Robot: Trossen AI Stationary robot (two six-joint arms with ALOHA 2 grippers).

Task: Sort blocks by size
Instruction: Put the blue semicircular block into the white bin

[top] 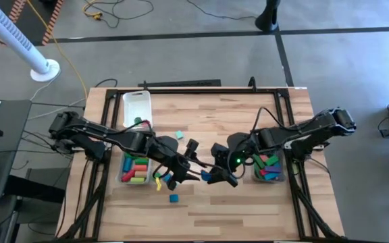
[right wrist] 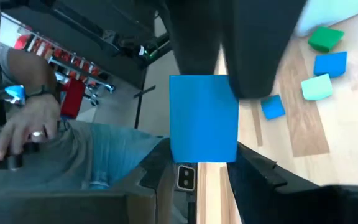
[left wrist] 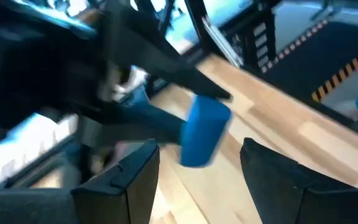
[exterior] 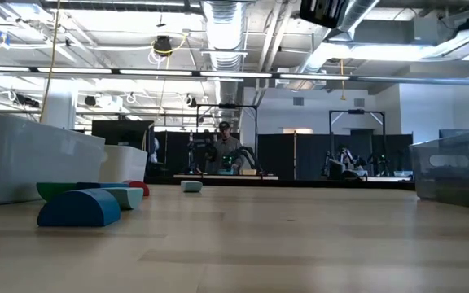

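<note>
The right gripper, near the tabletop's centre, was clamped on a bright blue rectangular block, held clear above the pale wooden tabletop. Facing it from nine o'clock, the left gripper stood with its dark fingers apart and empty, the same block between them in its wrist view; this looked like a hand-over not yet completed. Both dark arms reached inward from the tabletop's edges, forearms low, wrists nearly meeting. Sorting appeared well advanced: a clear plastic bin at nine o'clock held long bars in pink, green and red, and a second clear bin at three o'clock held a mixed pile. Still loose were a small teal cube toward seven o'clock, and a teal block toward eleven o'clock. A white tray lay farther out at eleven o'clock. A person's hand showed beyond the tabletop.
</note>
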